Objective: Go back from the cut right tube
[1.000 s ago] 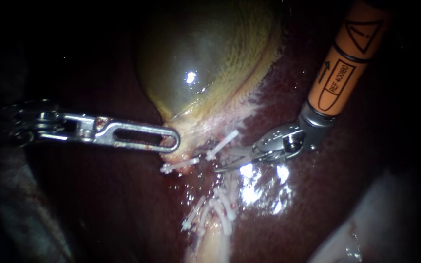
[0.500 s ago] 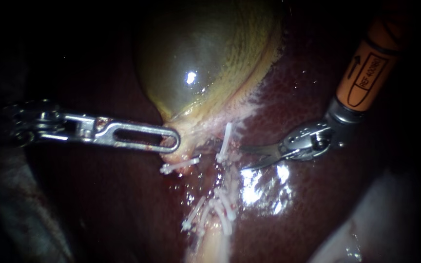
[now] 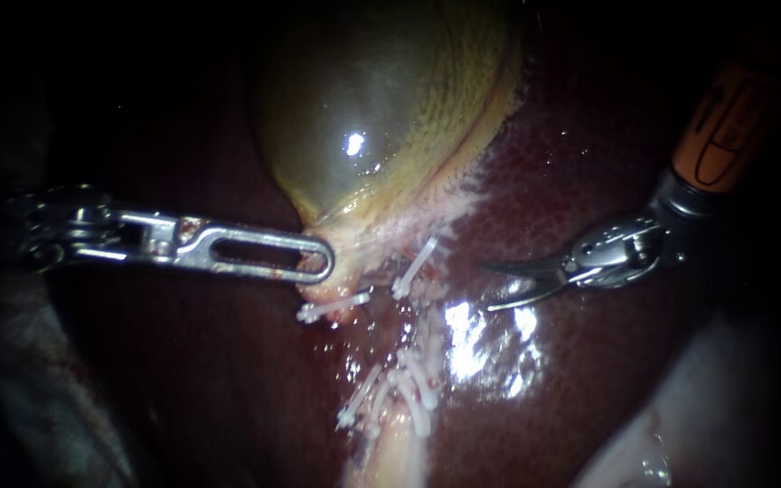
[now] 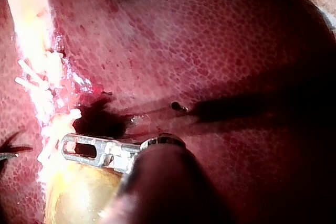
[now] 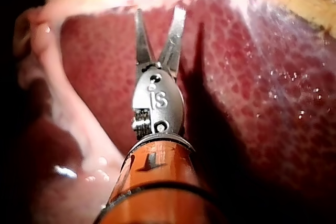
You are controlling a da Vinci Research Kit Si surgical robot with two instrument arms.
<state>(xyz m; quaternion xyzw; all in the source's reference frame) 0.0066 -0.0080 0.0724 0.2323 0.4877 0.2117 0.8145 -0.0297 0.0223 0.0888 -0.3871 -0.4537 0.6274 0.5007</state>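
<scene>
Endoscope: left instrument (image 3: 321, 263) grips gallbladder (image 3: 381, 117); right wrist: right instrument (image 5: 159, 15) jaws gaping.

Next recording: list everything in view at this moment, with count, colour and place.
gallbladder: one, yellow-green, upper middle of the endoscope view
liver: one, dark red, under and around everything
clips: several, white, two by the gallbladder's lower end, a cluster further down
tube: one, pale, below the cluster
left instrument: one, silver, tip at the gallbladder's lower end
right instrument: one, orange shaft, jaws open, over the liver, clear of the clips
</scene>
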